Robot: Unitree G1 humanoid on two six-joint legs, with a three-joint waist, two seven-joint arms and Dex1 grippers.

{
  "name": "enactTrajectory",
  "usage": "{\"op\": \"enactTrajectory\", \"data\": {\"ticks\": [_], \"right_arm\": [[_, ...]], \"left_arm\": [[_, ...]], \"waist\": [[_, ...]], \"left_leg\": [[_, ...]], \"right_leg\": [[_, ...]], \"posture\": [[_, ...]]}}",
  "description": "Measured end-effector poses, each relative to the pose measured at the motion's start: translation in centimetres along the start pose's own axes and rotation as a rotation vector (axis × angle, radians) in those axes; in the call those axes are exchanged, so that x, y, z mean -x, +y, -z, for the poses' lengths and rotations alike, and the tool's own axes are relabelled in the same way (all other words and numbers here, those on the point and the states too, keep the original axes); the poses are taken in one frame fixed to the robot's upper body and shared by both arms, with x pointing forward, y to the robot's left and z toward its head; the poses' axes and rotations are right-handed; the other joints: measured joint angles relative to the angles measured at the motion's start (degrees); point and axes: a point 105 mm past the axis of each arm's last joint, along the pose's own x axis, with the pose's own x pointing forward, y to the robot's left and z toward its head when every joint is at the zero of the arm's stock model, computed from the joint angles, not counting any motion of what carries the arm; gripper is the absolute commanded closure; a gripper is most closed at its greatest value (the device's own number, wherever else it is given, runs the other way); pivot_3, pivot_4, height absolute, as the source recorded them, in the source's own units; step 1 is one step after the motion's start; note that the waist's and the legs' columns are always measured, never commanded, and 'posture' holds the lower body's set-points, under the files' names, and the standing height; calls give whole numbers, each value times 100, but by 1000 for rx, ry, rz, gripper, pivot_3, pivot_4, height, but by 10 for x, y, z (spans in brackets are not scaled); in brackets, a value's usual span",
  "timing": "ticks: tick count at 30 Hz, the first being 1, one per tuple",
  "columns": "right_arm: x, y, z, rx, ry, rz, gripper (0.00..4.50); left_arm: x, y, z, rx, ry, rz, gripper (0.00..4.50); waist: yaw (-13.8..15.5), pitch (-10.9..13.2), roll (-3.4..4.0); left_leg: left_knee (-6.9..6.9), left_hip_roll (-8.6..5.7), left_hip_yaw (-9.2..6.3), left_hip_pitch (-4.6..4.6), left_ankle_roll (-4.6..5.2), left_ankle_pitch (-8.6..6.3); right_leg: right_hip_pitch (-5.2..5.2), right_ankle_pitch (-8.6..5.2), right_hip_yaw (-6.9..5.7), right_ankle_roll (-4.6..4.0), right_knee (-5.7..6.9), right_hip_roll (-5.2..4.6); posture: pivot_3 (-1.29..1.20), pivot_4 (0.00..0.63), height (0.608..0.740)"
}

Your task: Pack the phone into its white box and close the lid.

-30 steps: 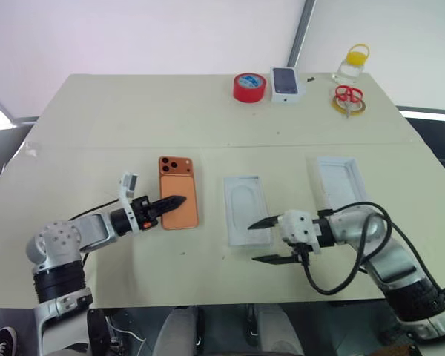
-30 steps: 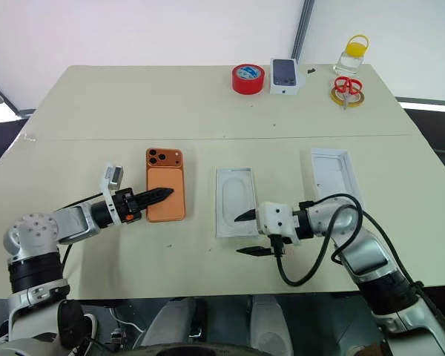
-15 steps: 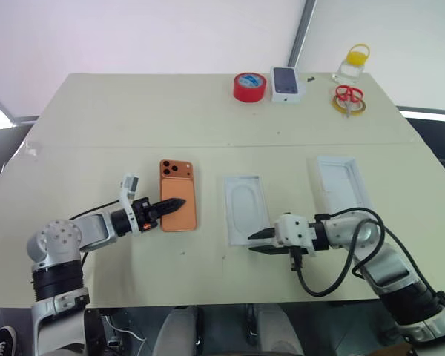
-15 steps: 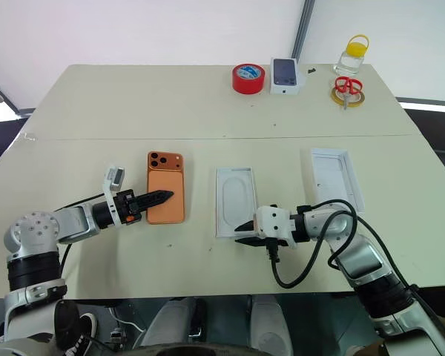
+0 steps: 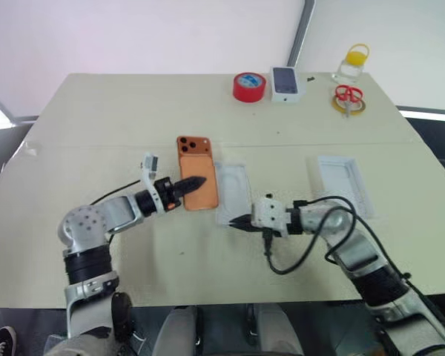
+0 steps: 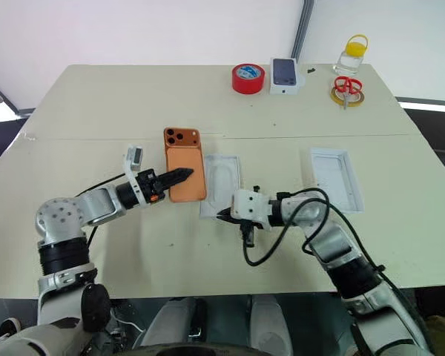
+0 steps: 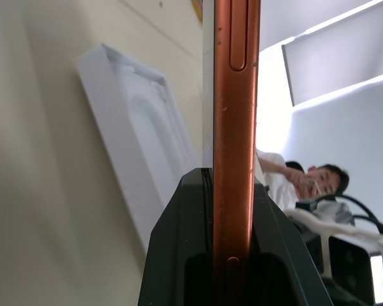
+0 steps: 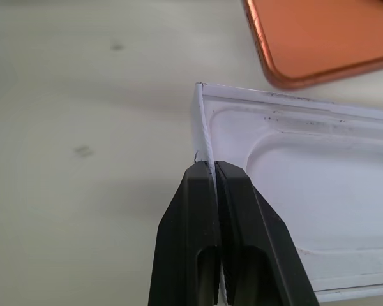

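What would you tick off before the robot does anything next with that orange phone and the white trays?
1. Phone held firmly: ok. The left gripper is shut on its edge.
2. Insert tray held: ok. The right gripper is pinched on its thin rim at the short near end.
3. Phone clear of the insert tray: cannot tell. In the head views they sit side by side, very close.
4. White box free to receive the phone: ok. It is the insert tray in the right gripper, open, nothing in it.
5. Tape roll, scissors and small printed box out of the way: ok, all at the far edge.
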Motion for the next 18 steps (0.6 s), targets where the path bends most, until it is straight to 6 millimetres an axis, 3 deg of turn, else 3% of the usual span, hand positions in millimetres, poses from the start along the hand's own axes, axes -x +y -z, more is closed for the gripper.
{"op": "enactTrajectory", "data": {"ticks": [6,10,13,18], "right_arm": [[-23,-12,-4,25,47,64,4465],[-34,-13,-9,-58,31,79,3179],[-31,-7,-21,-67,-22,41,1699],[6,-11,-61,-84,-196,11,1699]], "left_arm": [[-11,1,-14,1,-54,-17,4500],[-13,4,-6,9,-27,-24,4500],[-12,11,1,15,-14,-37,4500],[-18,13,12,-1,46,-32,4500]], "waist": [[-21,0,0],[-24,0,0],[-8,2,-1],[11,3,-1]], "left_leg": [[0,-1,-1,0,-3,2],[0,1,-1,0,-5,3],[0,-2,-4,-3,-3,2],[6,-3,-7,-2,3,-1]], "right_leg": [[0,1,0,2,1,3],[0,7,0,13,3,6],[0,7,0,12,1,6],[9,7,-2,12,-3,6]], "posture": [[0,150,740],[0,150,740],[0,150,740],[0,150,740]]}}
